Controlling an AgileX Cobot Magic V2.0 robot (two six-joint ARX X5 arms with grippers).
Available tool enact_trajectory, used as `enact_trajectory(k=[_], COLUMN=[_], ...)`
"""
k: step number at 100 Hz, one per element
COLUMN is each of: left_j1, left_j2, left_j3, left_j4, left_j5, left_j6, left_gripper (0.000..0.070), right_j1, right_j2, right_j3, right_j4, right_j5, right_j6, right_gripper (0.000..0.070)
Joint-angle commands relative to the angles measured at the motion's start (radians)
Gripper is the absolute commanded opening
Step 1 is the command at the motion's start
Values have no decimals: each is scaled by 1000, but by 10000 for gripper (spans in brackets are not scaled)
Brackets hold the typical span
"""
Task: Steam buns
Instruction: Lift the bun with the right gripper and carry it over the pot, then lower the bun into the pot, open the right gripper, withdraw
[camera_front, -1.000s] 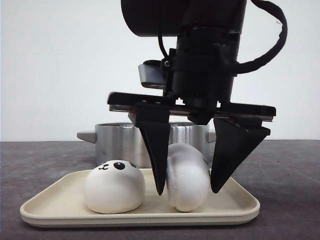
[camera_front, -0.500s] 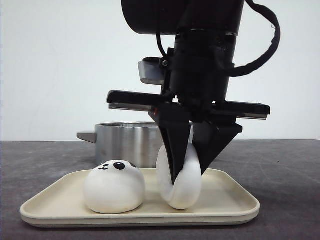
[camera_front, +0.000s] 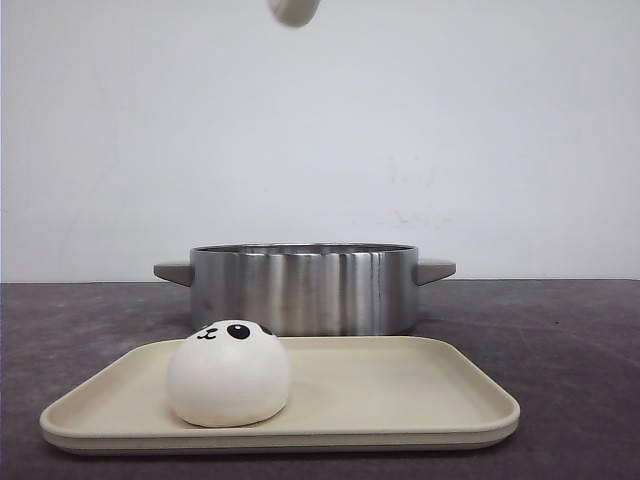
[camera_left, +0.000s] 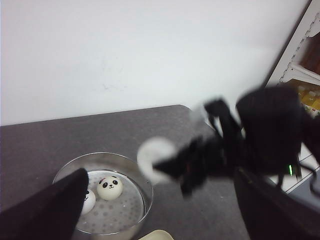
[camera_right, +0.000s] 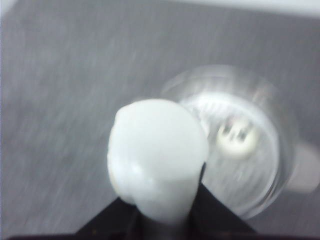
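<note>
One bun (camera_right: 157, 157) clenched in right gripper (camera_right: 165, 210), high above counter, pot (camera_right: 240, 140) just beyond and below. Two buns in pot (camera_left: 110, 187), one on tray (camera_front: 228, 373). Left gripper (camera_left: 150, 210) spread, empty.

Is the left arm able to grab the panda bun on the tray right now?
Probably yes. The bun sits alone on the tray with nothing over it, and the left gripper looks open and empty, held high, back from the pot.

Bright even light, front view sharp with soft shadows, right wrist view smeared by motion blur
</note>
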Motion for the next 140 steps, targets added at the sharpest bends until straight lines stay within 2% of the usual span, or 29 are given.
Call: enact_trajectory(k=[1, 34, 62, 85, 88, 91, 102, 107, 140], left_j1=[-7, -7, -7, -7, -7, -7, -7, -7, -7], left_j2=[6, 21, 29, 33, 34, 35, 40, 42, 53], left_j3=[19, 19, 19, 19, 19, 19, 19, 19, 19], left_j4=[18, 18, 17, 15, 15, 15, 14, 14, 5], left_j5=[1, 1, 1, 1, 1, 1, 1, 1, 1], left_j6=[10, 10, 10, 11, 11, 11, 26, 32, 33], left_gripper=[556, 556, 556, 556, 556, 556, 556, 556, 556], right_j1=[-25, -156, -182, -182, -182, -182, -184, -187, -187], right_j2=[53, 259, 454, 486, 486, 486, 486, 486, 484], right_j3=[29, 30, 30, 30, 30, 30, 30, 30, 55], right_j4=[-15, -48, -78, -56, -49, -46, -58, -67, -87], right_j5=[3, -10, -3, -2, -2, -2, -2, -1, 25], right_j6=[-68, -145, -169, -172, -172, -172, -174, -176, -187], right_gripper=[7, 7, 7, 12, 35, 94, 467, 556, 570])
